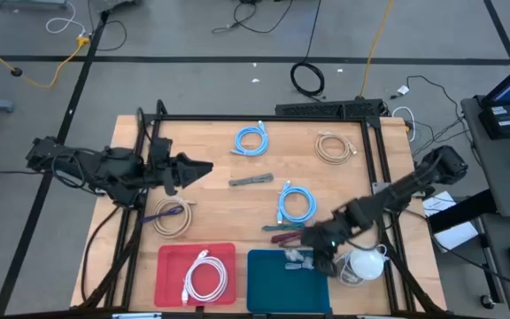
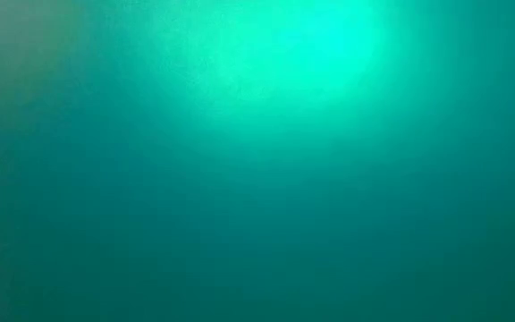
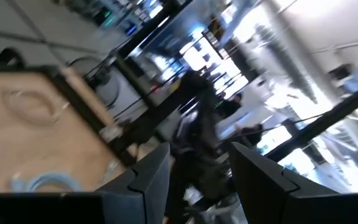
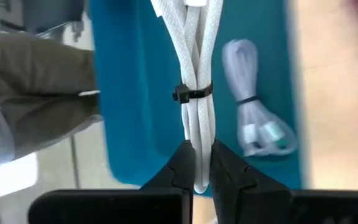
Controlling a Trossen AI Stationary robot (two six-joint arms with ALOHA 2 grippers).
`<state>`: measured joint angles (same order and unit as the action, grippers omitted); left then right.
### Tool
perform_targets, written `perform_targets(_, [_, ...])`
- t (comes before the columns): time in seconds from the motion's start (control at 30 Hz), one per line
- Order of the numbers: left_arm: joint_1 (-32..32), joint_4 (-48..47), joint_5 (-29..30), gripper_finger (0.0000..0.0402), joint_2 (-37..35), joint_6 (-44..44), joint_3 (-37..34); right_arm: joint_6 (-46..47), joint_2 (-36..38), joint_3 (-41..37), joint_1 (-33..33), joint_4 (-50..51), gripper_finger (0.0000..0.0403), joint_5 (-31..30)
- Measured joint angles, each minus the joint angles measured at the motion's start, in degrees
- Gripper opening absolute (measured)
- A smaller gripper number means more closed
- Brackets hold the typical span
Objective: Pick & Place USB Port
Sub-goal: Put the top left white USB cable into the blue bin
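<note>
High view: showed wooden surface (image 1: 220, 199) with right gripper (image 1: 324, 257) at teal tray (image 1: 268, 283), beside white cable (image 1: 366, 263) bundled at tray's right edge.
Trays: sat side by side at near edge, red tray (image 1: 168, 275) left of teal one, holding white coiled cable (image 1: 204, 276).
Small grey cable (image 1: 297, 259): lay at teal tray's upper edge, just beside right gripper.
Scattered cables: lay spread over surface, blue coil (image 1: 251, 140), beige coil (image 1: 335, 146), second blue coil (image 1: 296, 202), grey bundle (image 1: 251, 181), maroon cable (image 1: 283, 236), tan coil (image 1: 173, 216).
Left gripper (image 1: 200, 168): hovered over surface's left part, well apart from trays.
Low view: showed only a blank teal-green glow.
Left wrist view: showed left gripper's fingers (image 3: 149, 180) spread apart, nothing between them.
Right wrist view: showed right gripper (image 4: 199, 171) pinching white cable (image 4: 197, 74) by its folded end, above teal tray (image 4: 135, 112), small grey cable (image 4: 253, 112) lying on tray.
</note>
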<state>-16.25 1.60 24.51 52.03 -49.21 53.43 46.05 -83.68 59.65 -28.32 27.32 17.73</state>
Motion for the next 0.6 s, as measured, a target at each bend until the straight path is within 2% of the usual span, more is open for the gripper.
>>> perform_targets(0.2, [-0.28, -3.62, -0.02, 0.0170, 1.98, -3.72, -0.07, 6.33, -2.93, 0.03, -6.80, -3.51, 0.0017, -4.42])
perform_targets(0.4, [-0.31, -4.99, -0.09, 0.0170, 3.63, -6.00, -0.09, 7.22, -8.00, -0.04, -7.77, -5.76, 0.0022, -4.36])
perform_targets(0.6, [-0.28, -4.89, -0.19, 0.0170, 4.45, -8.61, -0.07, 4.98, -8.28, 0.07, -7.71, -9.27, 0.0118, -5.47])
